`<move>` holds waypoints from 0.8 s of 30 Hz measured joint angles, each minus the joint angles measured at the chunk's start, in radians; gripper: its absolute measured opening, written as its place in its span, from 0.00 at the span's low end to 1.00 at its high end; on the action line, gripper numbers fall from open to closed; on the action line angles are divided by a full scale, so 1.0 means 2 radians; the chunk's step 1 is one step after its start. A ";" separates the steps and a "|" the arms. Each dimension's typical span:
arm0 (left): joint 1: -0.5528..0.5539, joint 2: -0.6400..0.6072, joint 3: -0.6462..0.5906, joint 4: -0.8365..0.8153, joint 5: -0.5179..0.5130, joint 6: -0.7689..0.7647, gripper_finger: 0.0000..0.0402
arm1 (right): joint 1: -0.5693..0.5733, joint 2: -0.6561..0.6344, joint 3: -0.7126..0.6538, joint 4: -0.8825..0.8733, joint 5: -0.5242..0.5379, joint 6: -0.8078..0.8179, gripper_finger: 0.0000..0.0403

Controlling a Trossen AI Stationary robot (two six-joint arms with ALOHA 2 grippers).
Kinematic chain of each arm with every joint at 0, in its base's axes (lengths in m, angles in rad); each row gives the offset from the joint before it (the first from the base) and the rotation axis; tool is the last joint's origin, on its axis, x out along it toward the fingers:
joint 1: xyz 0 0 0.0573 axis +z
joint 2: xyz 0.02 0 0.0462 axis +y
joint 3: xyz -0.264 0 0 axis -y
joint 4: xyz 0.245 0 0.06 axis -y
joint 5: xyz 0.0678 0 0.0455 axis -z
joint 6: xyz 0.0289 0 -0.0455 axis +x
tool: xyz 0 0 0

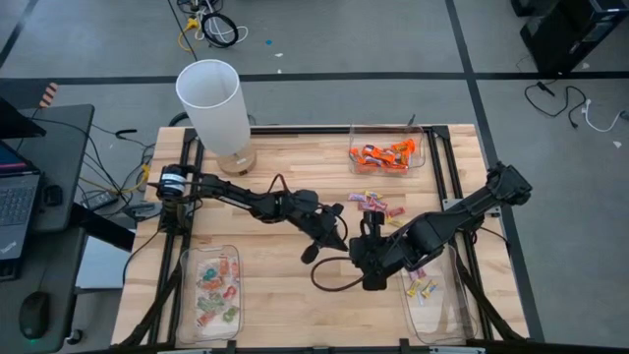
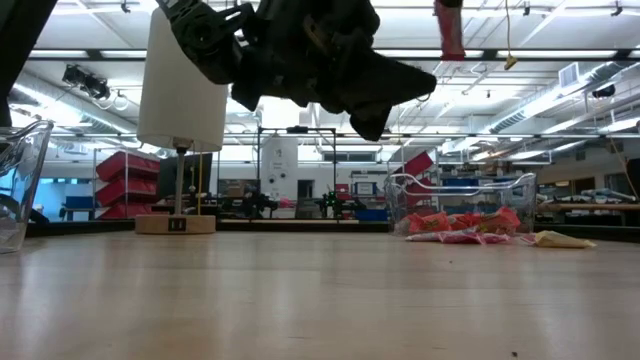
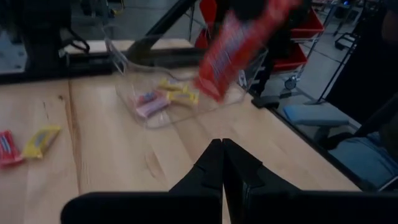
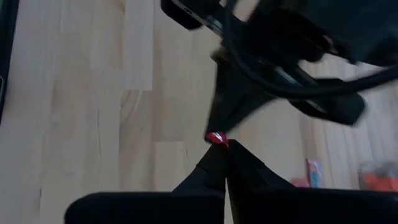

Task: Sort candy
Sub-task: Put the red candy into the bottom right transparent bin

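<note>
Wrapped candy (image 1: 377, 206) lies loose mid-table; one red-orange piece (image 3: 235, 46) hangs above the table.

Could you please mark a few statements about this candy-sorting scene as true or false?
1. The right gripper is shut on an orange-red candy. True.
2. The left gripper is wide open. False: it is shut, with nothing in it.
3. One clear tray holds orange candies. True.
4. All candy is inside trays. False: loose candies lie on the table, near the grippers.
</note>
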 joint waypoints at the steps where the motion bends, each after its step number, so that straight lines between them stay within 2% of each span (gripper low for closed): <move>1: 0.000 0.000 0.000 -0.006 0.000 0.001 0.01 | 0.001 -0.002 0.005 -0.012 0.000 0.005 0.00; 6: 0.000 0.000 -0.001 -0.019 0.000 0.001 0.01 | 0.019 -0.014 0.038 -0.123 -0.007 0.064 0.00; 10: 0.000 0.000 -0.001 -0.010 0.003 0.001 0.01 | 0.047 -0.050 0.040 -0.183 -0.012 0.134 0.00; 14: 0.000 0.000 -0.001 -0.001 0.003 0.002 0.01 | 0.089 -0.101 0.040 -0.196 -0.007 0.200 0.00; 19: 0.000 0.000 -0.001 0.020 0.003 0.002 0.01 | 0.146 -0.144 0.039 -0.212 0.021 0.240 0.00; 24: 0.000 0.000 -0.001 0.031 0.014 0.002 0.01 | 0.182 -0.178 -0.015 -0.217 0.052 0.294 0.00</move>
